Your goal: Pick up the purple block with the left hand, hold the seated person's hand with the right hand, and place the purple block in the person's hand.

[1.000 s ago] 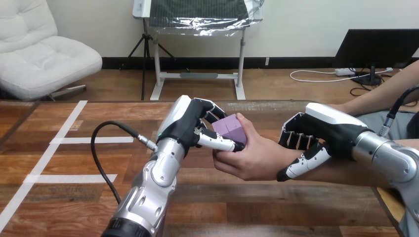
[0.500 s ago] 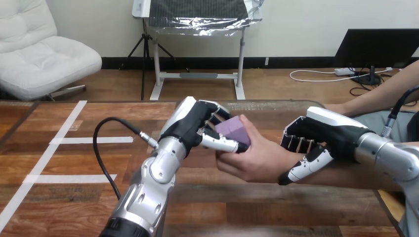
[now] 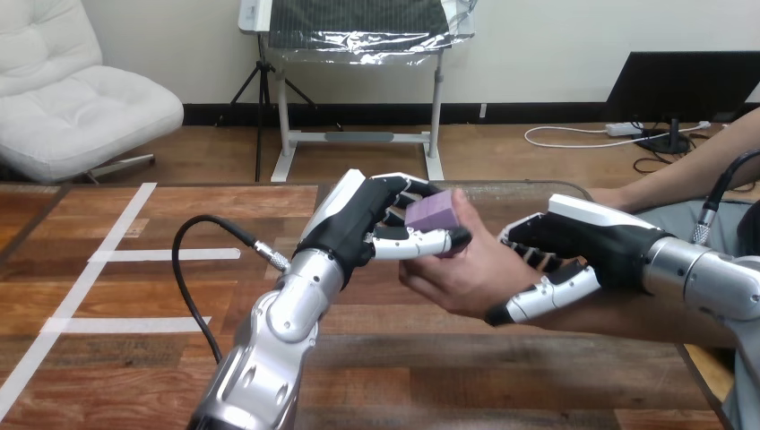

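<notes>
Wooden table (image 3: 502, 376), brown planks, grain running left to right, bare wood along the near edge at centre and right. Left arm (image 3: 269, 345), silver forearm, up from the near edge left of centre, leaning toward the table's middle. Toward the left edge, white tape strips (image 3: 143, 254) flat on the wood: two short ones crosswise, one long one slanting from the near left corner toward the far edge.

Above the table's middle, off the wood: left hand (image 3: 354, 224), grasping the purple block (image 3: 430, 213), left thumb (image 3: 421, 243) across its near side, fingers curled over its top and back. Block tilted, held in the air, its right face against the person's hand (image 3: 470, 273). That hand on its side, palm toward the block, lower fingers curled, one finger up along the block's right side. Robot's and person's hands both on the block. Left thumb tip across the person's fingers, hiding part of the contact; cannot tell whether the block sits on the palm.

Right of that, toward the right edge: right hand (image 3: 600, 237) open over the person's wrist, fingers (image 3: 529, 251) curled over the top, right thumb (image 3: 547, 300) stretched out in front of the forearm. Person's forearm (image 3: 627, 321) on under the right hand to the right edge. Right arm (image 3: 708, 278) in from the right edge, silver behind the hand.

Farther back, at the far right corner: the person's other arm (image 3: 690, 175), by the far edge, well apart from the block.
</notes>
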Controlling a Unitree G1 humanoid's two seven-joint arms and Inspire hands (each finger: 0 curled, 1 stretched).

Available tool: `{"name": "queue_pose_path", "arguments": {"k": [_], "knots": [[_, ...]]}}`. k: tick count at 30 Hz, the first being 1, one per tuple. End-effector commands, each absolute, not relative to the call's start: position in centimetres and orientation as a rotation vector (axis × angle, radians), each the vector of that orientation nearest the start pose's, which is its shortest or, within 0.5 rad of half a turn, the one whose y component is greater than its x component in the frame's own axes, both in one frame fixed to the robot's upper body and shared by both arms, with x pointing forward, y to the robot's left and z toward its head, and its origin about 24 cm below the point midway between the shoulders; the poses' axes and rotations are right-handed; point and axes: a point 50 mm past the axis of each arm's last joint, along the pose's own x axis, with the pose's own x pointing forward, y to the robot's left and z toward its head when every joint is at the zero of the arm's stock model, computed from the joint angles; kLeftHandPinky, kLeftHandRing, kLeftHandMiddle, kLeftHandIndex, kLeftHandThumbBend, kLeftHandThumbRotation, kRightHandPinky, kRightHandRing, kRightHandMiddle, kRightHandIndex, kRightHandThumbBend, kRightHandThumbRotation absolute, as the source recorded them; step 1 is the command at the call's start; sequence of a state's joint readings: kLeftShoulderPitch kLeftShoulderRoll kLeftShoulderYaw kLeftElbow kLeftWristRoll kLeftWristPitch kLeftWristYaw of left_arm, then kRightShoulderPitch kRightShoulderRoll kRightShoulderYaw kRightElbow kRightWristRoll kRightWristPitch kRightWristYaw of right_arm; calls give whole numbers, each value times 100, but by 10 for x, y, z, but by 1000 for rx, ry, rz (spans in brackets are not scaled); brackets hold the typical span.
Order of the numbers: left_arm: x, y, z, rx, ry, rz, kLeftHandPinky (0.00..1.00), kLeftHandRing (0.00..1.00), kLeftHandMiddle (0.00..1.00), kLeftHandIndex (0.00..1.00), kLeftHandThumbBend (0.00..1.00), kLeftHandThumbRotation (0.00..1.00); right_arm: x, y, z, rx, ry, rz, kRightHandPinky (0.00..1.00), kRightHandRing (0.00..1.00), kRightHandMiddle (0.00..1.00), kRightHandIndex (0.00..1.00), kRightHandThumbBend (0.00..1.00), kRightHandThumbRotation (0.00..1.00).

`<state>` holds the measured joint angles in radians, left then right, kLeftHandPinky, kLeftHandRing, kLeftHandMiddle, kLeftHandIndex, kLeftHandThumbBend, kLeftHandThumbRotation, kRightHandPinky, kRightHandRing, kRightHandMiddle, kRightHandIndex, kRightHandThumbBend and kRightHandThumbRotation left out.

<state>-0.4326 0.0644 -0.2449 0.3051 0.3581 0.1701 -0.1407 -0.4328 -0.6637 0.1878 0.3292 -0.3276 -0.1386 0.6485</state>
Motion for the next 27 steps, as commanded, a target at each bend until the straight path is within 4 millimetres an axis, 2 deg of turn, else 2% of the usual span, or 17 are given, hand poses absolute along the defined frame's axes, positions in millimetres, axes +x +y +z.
{"name": "queue_pose_path", "arguments": {"k": [1,7,15,27], "knots": [[318,68,94,522,-86,-419,57,72,75,74,76,76,318,-216,106,-1028,102,696,64,73,76,78,97,62],[313,75,98,539,-109,-409,65,77,78,77,82,84,317,-218,107,-1009,103,696,66,76,80,82,100,68],[307,85,101,536,-139,-388,71,81,80,78,82,85,316,-221,108,-972,110,686,67,80,86,88,100,72],[300,96,103,535,-155,-369,73,81,80,78,84,89,315,-224,107,-902,98,671,69,85,92,95,100,77]]}}
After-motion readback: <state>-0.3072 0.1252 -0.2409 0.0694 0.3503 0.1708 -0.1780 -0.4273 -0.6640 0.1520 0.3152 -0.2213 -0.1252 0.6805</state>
